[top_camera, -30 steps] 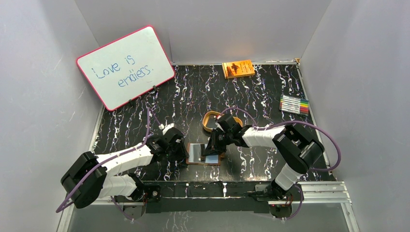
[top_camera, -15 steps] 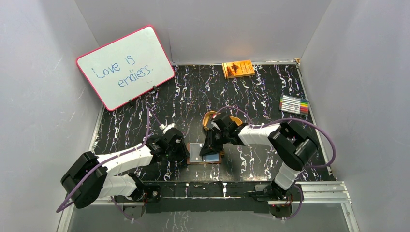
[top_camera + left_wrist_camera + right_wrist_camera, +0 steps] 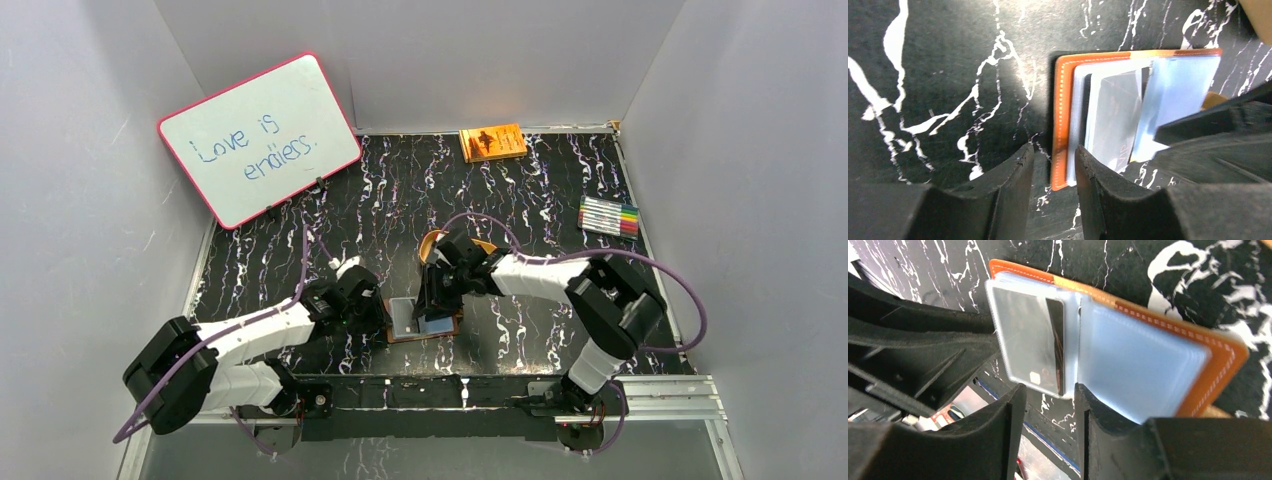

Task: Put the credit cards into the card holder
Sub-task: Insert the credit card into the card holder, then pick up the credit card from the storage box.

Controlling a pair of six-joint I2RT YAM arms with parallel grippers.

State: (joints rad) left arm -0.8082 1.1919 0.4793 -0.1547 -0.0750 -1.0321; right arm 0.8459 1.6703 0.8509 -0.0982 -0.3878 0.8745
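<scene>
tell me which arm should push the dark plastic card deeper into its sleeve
Right, probably: the right pincer hangs directly at the end of the dark plastic card in the open orange-brown leather card holder; the left pincer sits at the holder's outer edge.

A black tabletop (image 3: 400,200) veined with white and faint purple fills the floor of a grey-walled booth. At 10 o'clock a whiteboard (image 3: 260,138) with a pink rim leans tilted against the left wall, with "Love is endless." written on it in blue. At 1 o'clock an orange book (image 3: 492,142) lies flat, close to the back wall. At 3 o'clock a row of coloured markers (image 3: 609,216) lies side by side near the right wall. Close to the middle sits a tan oval tray (image 3: 429,248), partly hidden. A metal rail (image 3: 660,395) runs along the 6 o'clock edge.
</scene>
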